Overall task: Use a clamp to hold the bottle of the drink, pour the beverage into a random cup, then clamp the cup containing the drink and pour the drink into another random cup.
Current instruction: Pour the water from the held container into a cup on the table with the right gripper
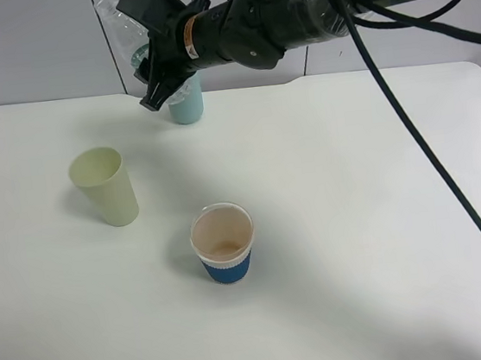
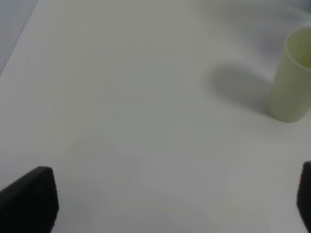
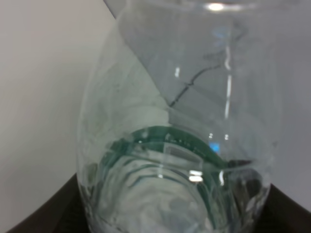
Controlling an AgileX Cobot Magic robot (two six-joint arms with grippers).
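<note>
My right gripper (image 1: 147, 53) reaches across to the far left of the table, raised above it and shut on the clear bottle (image 1: 121, 27), which is tilted. In the right wrist view the bottle (image 3: 175, 145) with green showing through it fills the frame between dark fingers (image 3: 41, 213). I cannot make out the drink for certain. The pale yellow-green cup (image 1: 105, 187) stands upright at the left, and the blue-sleeved paper cup (image 1: 222, 243) stands in the middle. My left gripper (image 2: 165, 204) is open and raised over bare table, with the pale cup (image 2: 293, 77) ahead of it.
A teal tumbler (image 1: 187, 105) stands at the back, just below and behind the right gripper. Thick black cables (image 1: 428, 150) hang from the right arm across the right side of the white table (image 1: 358, 219). The table's back edge meets a grey wall.
</note>
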